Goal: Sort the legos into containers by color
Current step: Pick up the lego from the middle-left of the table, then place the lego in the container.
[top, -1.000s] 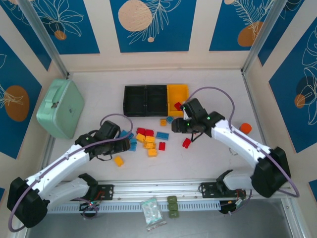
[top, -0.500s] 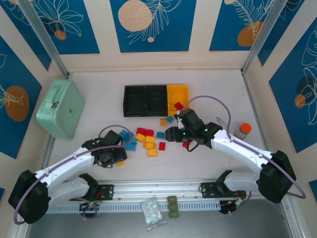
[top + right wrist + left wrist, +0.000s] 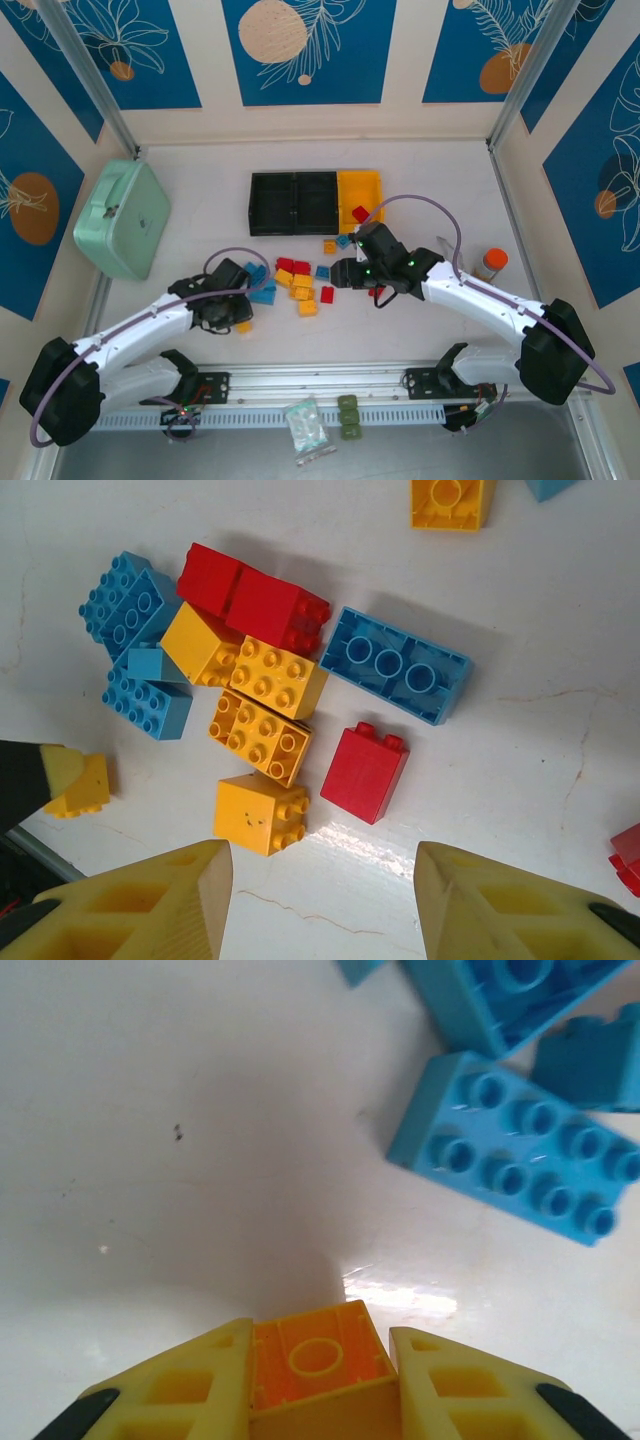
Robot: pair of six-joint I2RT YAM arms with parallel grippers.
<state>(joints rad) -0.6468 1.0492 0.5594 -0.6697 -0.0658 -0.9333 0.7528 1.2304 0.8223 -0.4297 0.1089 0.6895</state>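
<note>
Here our left jaws close on a yellow-orange brick (image 3: 320, 1365), pinching it from both sides low over the white surface (image 3: 180, 1140), near several blue bricks (image 3: 520, 1165). Our right jaws stand wide apart and hold nothing, hovering above the loose pile of legos (image 3: 265, 710), with a red brick (image 3: 364, 772) below the gap. The three bins (image 3: 272, 205) sit in a row beyond the pile.
</note>
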